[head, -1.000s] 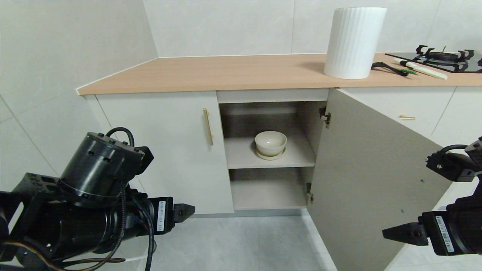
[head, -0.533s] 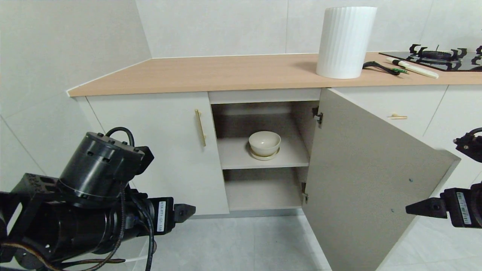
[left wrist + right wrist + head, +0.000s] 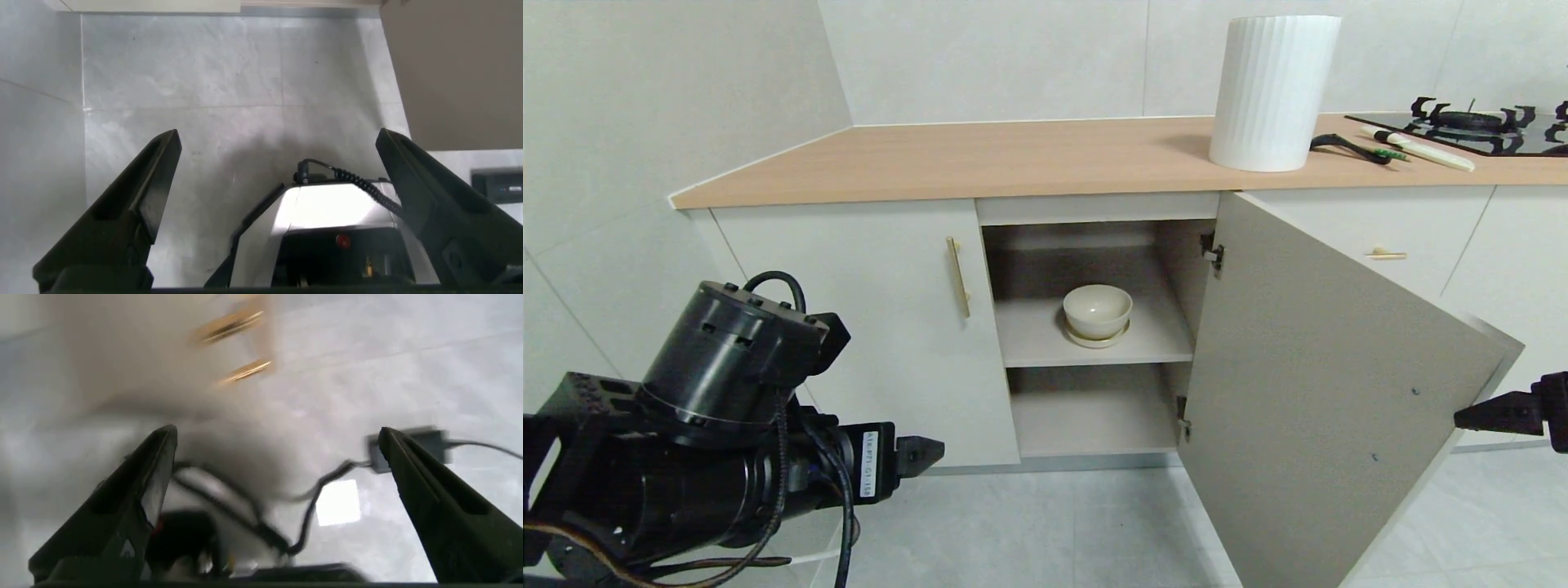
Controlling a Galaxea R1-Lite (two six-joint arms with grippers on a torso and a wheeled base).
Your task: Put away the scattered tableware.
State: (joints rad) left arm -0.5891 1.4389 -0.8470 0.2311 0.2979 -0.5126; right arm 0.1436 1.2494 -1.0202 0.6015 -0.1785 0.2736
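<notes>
1. Leave the bowl [image 3: 1097, 309] on its saucer [image 3: 1097, 337], on the open cupboard's [image 3: 1094, 208] upper shelf [image 3: 1033, 336].
2. Likely next, shut the door [image 3: 1307, 367]: push flat near its free edge with the right gripper [image 3: 278, 441], jaws spread wide.
3. Park the left gripper [image 3: 278, 139], jaws also spread, low left, clear of the sweep.

Tiled walls [image 3: 686, 98], wooden countertop [image 3: 1013, 155], grey floor [image 3: 1054, 531]

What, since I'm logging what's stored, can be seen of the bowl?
The bowl is round, cream and glossy, ceramic by its look, with a curved wall narrowing toward the base. It stands upright, mouth up, and what shows of its inside is empty. It sits on a matching saucer, about mid-width on the upper shelf, left of the open door. Nothing else touches it.
</notes>
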